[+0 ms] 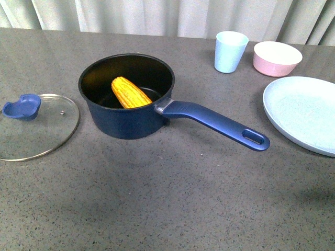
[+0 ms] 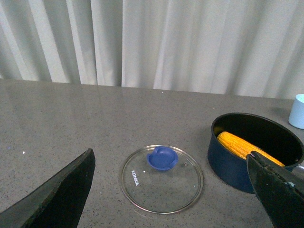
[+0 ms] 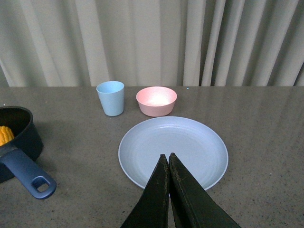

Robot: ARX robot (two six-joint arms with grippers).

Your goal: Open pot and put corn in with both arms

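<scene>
The dark blue pot stands open in the middle of the grey table, its long handle pointing right. The yellow corn lies tilted inside it, and shows too in the left wrist view as corn in the pot. The glass lid with its blue knob lies flat on the table left of the pot. In the left wrist view my left gripper is open, held above and short of the lid. My right gripper is shut and empty over the pale plate. Neither arm shows in the front view.
A pale blue cup and a pink bowl stand at the back right. A large pale blue plate lies at the right edge, close to the pot handle's end. White curtains hang behind the table.
</scene>
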